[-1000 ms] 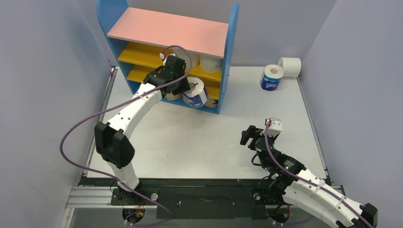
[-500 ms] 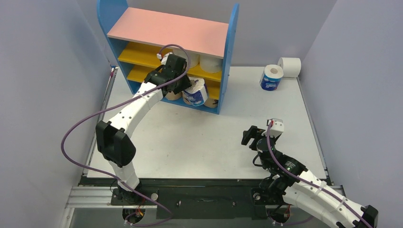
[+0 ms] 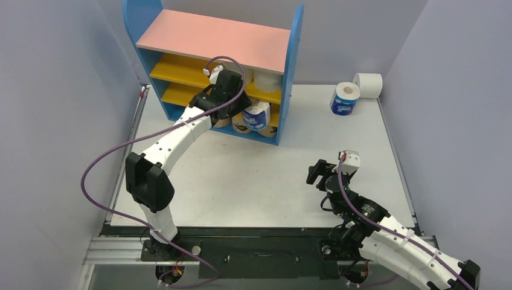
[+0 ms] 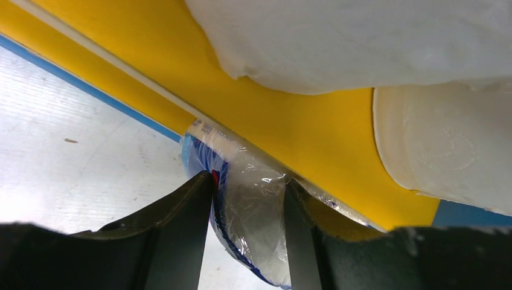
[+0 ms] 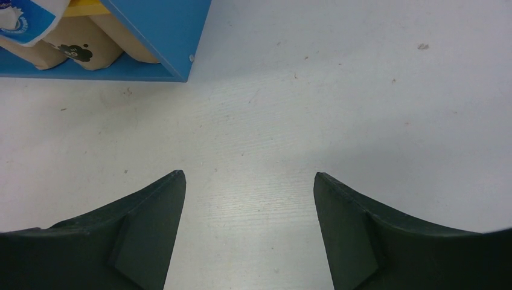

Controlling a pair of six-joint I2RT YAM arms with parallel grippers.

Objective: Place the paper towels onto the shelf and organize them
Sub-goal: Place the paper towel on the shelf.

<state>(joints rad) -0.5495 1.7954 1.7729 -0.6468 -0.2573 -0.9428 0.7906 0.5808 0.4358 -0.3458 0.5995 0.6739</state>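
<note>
left fingers clasp blue-wrapped roll at shelf | right fingers spread, empty | roll likely light, squashy, slick film; grip mid-body gently

Plain pale lilac walls are enclosing my workspace on the left, the far side and the right. A white tabletop is lying flat before me, showing small dark specks. Soft, even light is falling over it. An aluminium rail is running along its near edge.
</note>
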